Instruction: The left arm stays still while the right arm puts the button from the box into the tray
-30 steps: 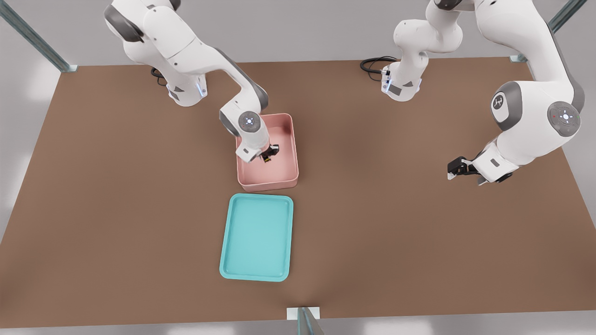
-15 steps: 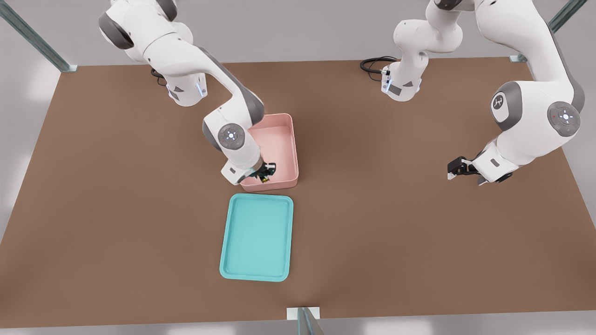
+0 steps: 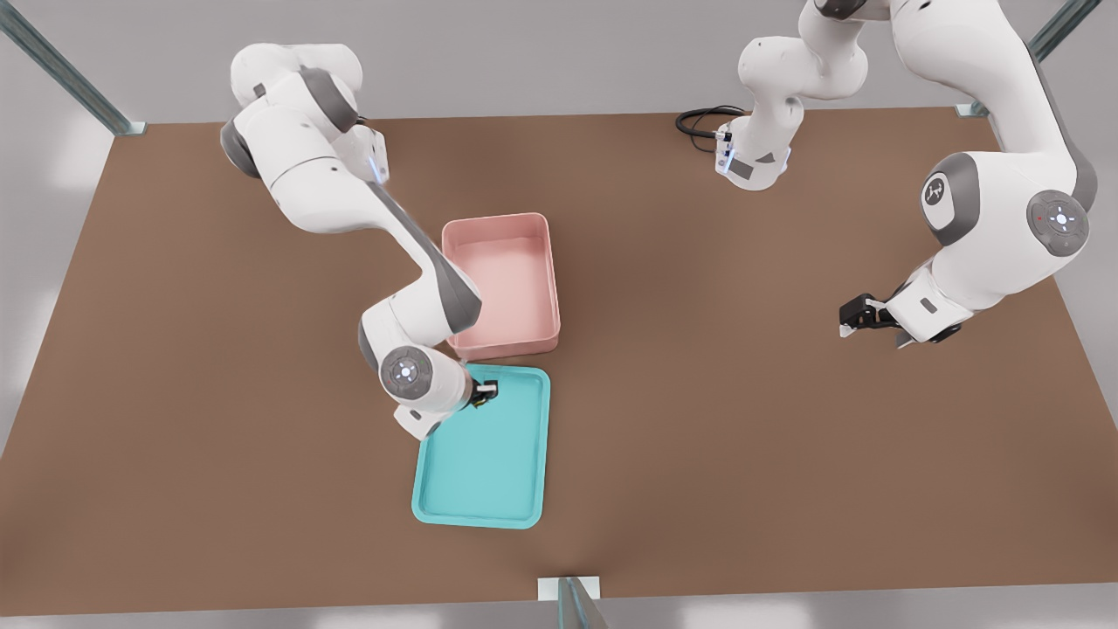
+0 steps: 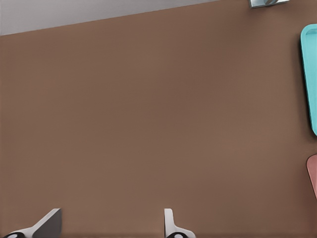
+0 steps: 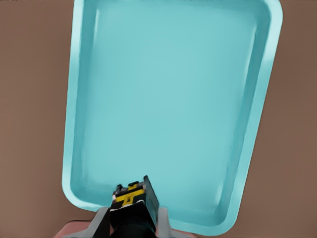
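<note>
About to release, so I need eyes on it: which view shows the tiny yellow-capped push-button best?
The right wrist view: the yellow-capped push-button sits large between the gripper fingers, over the turquoise plastic tray. The front view shows only a speck at the tray's near-box end. The left wrist view misses it.

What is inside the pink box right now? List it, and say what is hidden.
The box shows only its bare pink floor. The right arm covers its near corner on the front view's left. The gripper holds the button above the tray.
</note>
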Tool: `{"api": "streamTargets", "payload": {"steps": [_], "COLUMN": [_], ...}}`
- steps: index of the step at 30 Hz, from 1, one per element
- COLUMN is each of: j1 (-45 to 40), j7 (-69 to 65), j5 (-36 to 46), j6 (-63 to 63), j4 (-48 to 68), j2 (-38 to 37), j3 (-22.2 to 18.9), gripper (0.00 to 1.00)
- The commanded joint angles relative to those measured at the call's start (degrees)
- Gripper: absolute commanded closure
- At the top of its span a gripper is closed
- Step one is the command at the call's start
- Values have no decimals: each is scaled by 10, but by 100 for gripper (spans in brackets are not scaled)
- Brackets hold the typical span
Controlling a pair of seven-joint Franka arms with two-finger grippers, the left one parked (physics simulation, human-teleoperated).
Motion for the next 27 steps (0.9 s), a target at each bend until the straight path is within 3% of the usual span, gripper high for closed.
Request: {"api": "streamTargets", "payload": {"steps": [1, 10, 13, 16, 18, 20, 21, 22, 24, 25, 26, 27], "j1": [6, 33, 33, 33, 27, -1, -68, -94, -218, -253, -310, -321], "j7": [-146, -166, -157, -154, -137, -121, -127, -126, -135, -141, -193, -214], "j5": [-11, -36, -36, -36, -21, -24, -26, -67, -42, -29, 5, 18], "j6": [-11, 53, 55, 42, -48, -177, -250, -274, -370, -344, -176, -157], "j4": [29, 79, 79, 79, 76, 76, 76, 75, 69, 23, -248, -294], "j2": [29, 89, 89, 80, -6, -103, -142, -170, -188, -212, -380, -423], "j3": [-3, -42, -43, -41, -22, -32, -21, -36, -32, -32, -29, -27], "gripper": [55, 54, 14, 2, 0, 0, 0, 0, 0, 0, 0, 0]}}
